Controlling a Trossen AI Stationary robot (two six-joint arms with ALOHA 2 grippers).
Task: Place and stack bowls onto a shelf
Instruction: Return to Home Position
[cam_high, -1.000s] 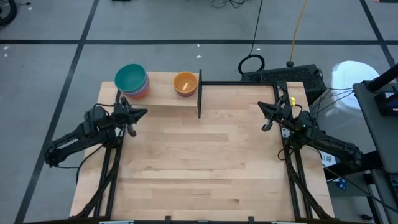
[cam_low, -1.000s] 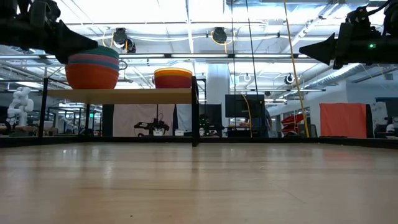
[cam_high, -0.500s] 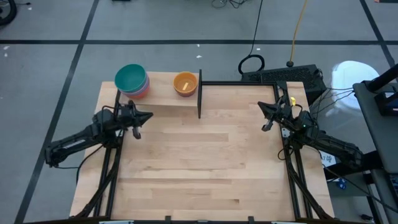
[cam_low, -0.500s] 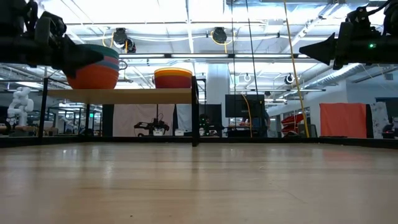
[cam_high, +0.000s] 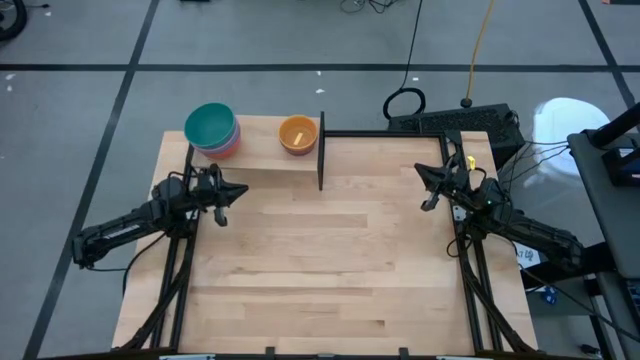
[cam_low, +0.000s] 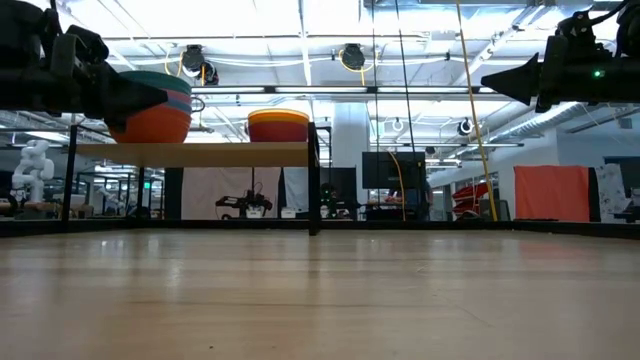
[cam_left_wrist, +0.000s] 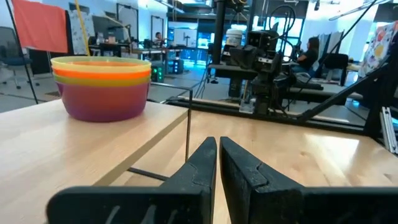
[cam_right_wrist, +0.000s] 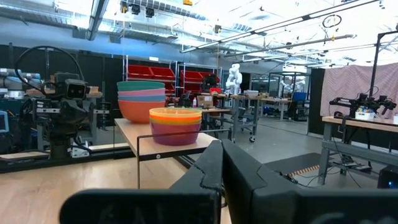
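Two stacks of bowls stand on the pale wood shelf (cam_high: 258, 152), each resting on its bottom bowl. The taller stack, teal on top (cam_high: 211, 127) (cam_low: 150, 110), is at the shelf's left end. The shorter stack, yellow and orange on top (cam_high: 298, 134) (cam_left_wrist: 102, 84), stands beside the black upright (cam_high: 321, 150). My left gripper (cam_high: 245, 189) (cam_left_wrist: 217, 144) is shut and empty, in front of the shelf's near edge. My right gripper (cam_high: 420, 170) (cam_right_wrist: 221, 146) hovers shut and empty near the table's right edge.
The butcher-block tabletop (cam_high: 330, 270) stretches in front of the shelf toward the near edge. A black rail (cam_high: 385, 133) runs from the upright along the far edge. Cables and a black box (cam_high: 460, 120) lie off the far right corner.
My left gripper has drawn back a little from the teal-topped stack toward the near edge and sunk slightly, staying shut. Both stacks have kept their places on the shelf.
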